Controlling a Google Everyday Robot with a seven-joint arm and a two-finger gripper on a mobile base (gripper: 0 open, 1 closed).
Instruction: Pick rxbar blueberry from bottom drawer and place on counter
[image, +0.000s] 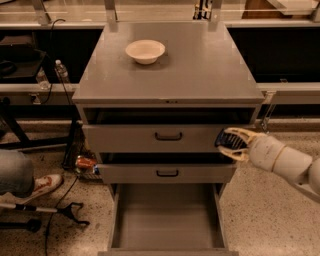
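My gripper (229, 145) is at the right side of the cabinet, level with the upper drawer front. It is shut on the rxbar blueberry (225, 139), a small dark navy wrapper showing between the pale fingers (239, 132). The bottom drawer (167, 222) is pulled out below, and its flat grey interior shows nothing in it. The counter (200, 65) is the grey cabinet top, above and to the left of the gripper.
A white bowl (145, 51) stands on the counter at the back left. The two upper drawers (167, 136) with black handles are slightly open. A person's knee and shoe (30, 177) and cables are at the left on the speckled floor, and a water bottle is on the ledge above it.
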